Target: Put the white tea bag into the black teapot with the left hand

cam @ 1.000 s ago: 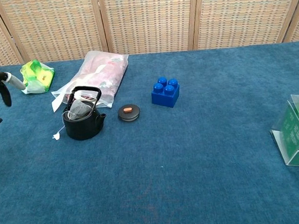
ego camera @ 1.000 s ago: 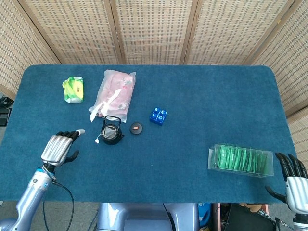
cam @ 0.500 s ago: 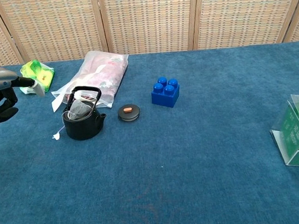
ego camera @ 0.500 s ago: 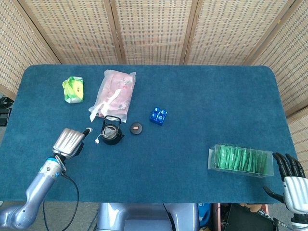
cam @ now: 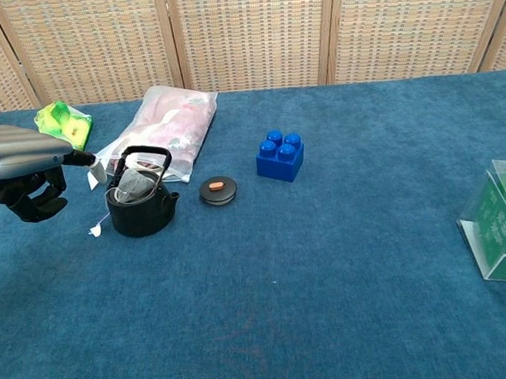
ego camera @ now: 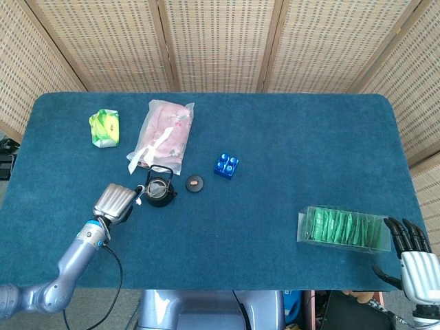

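The black teapot (ego camera: 159,188) (cam: 140,202) stands open at the table's left, handle up. A pale tea bag (cam: 133,187) lies inside it; its string hangs over the left side to a small white tag (cam: 95,231) (ego camera: 138,202) on the cloth. The teapot's lid (ego camera: 195,183) (cam: 218,190) lies just to its right. My left hand (ego camera: 117,202) (cam: 27,171) hovers just left of the teapot, most fingers curled under the palm with nothing in them, one white-tipped finger reaching toward the rim. My right hand (ego camera: 411,251), fingers spread and holding nothing, sits past the table's near right corner.
A pink bag (ego camera: 165,133) (cam: 168,124) lies right behind the teapot and a green packet (ego camera: 104,128) (cam: 63,125) at the far left. A blue brick (ego camera: 226,165) (cam: 279,156) sits mid-table. A clear box of green sachets (ego camera: 344,229) (cam: 500,230) stands near the right front.
My left hand has moved right across the cloth to the teapot's side, its fingers curling in from a spread pose. The right hand has barely moved.
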{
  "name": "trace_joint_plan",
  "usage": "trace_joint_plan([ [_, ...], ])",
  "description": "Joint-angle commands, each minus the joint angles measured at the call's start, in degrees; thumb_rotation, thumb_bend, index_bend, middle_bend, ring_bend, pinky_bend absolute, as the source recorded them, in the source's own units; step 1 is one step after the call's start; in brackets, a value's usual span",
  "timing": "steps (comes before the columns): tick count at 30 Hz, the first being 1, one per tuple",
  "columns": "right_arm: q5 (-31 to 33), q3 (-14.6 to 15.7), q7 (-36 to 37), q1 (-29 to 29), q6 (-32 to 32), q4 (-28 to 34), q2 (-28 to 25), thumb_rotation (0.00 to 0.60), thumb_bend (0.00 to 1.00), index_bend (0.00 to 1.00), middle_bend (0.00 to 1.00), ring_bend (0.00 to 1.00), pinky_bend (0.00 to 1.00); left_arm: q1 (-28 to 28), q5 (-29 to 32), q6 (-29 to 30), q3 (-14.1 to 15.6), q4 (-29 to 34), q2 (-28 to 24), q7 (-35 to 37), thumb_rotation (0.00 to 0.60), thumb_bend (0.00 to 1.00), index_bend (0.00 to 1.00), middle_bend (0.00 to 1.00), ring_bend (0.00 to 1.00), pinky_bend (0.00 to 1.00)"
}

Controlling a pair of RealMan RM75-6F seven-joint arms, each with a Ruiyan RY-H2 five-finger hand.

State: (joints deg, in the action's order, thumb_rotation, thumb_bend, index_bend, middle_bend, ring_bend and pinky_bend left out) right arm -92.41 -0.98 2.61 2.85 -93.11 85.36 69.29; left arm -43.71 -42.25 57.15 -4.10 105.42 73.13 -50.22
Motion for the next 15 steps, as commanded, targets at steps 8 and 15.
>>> trace_joint_plan([
  [8,-0.44,0.28,-0.09,-0.17,0.09,0.16,0.00,0.600,0.01,0.12,0.20,0.08,0.16,-3.58,3.60,-0.59,0.59,-3.13,3.17,-0.44,0.600,0.57,0.20,0.78,0.76,0.65],
  [15,-0.76,0.47,-0.16,-0.30,0.16,0.29,0.02,0.600,0.01,0.12,0.20,0.08,0.16,-5.45,5.24,-0.93,1.31,-4.43,4.82,-0.69,0.600,0.57,0.20,0.78,0.76,0.65],
])
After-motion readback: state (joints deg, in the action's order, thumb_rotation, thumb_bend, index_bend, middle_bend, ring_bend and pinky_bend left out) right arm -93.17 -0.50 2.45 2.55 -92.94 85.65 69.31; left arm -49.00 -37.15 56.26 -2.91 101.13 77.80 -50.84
